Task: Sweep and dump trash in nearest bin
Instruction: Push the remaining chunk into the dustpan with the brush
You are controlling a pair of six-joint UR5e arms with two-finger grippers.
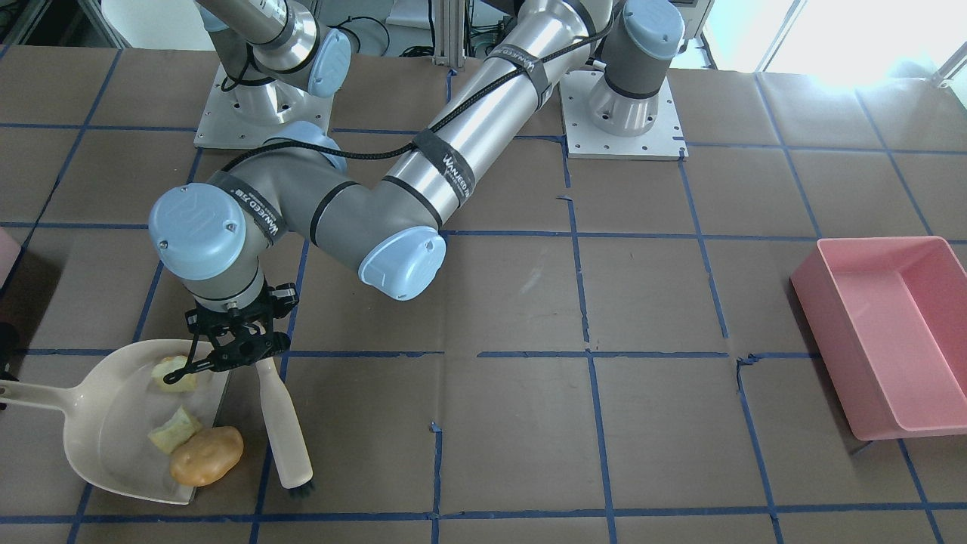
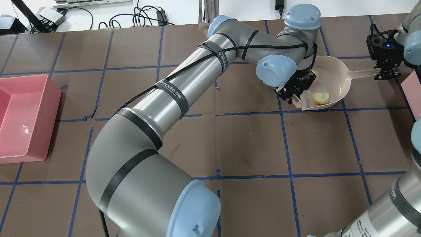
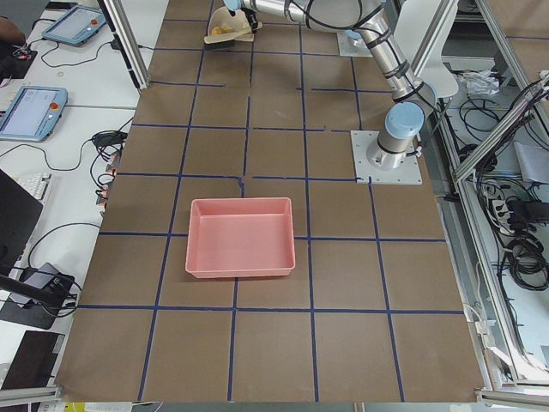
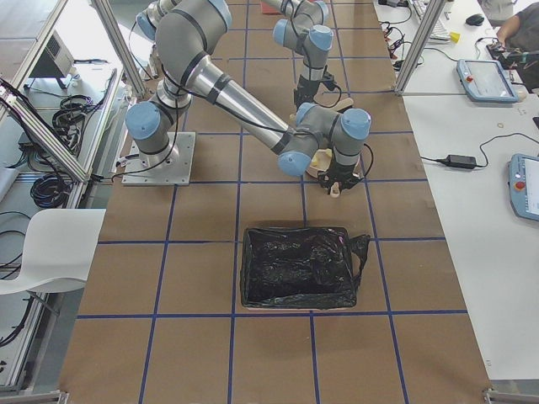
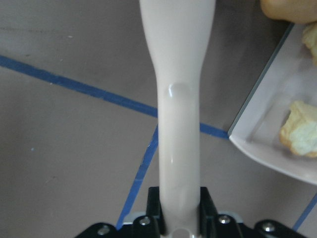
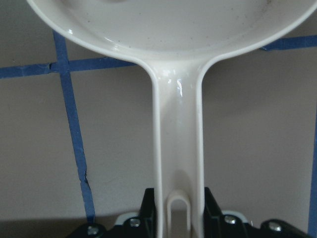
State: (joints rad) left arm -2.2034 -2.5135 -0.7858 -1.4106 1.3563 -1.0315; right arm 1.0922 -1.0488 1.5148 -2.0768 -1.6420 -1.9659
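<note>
Status, front view, read from the 9 o'clock edge across to 3 o'clock.

Bin [image 1: 7, 253]: only a pale pink corner shows, at the 9 o'clock edge. It is near the dustpan's handle but apart from it. Its inside is out of view.

Dustpan [image 1: 106, 423]: flat on the table at about 8 o'clock, open lip facing 3 o'clock. Right gripper [image 6: 179, 213] pinches the end of the handle between both fingers.

Trash: 3 pieces. 2 pale chunks [image 1: 174, 372] lie inside the pan. 1 brown lump [image 1: 205, 455] straddles the lip, part on the pan and part over the table.

Brush [image 1: 283, 423]: just beside the lip on its 3 o'clock side, dark bristles toward 6 o'clock. Left gripper [image 5: 179, 210], its arm stretched across the table, is clamped on the top end of the brush handle. Cannot tell whether the bristles touch the table.

Pink tub [image 1: 884, 332]: at 3 o'clock, well apart from the work.

Progress, my reading: sweeping is mostly done, with 2 of 3 pieces in. Left to do:
- 1 more stroke toward 9 o'clock to push the lump fully in.
- Lift the pan and tip it over the bin, the nearer of the 2 containers.

Dump not yet begun.
</note>
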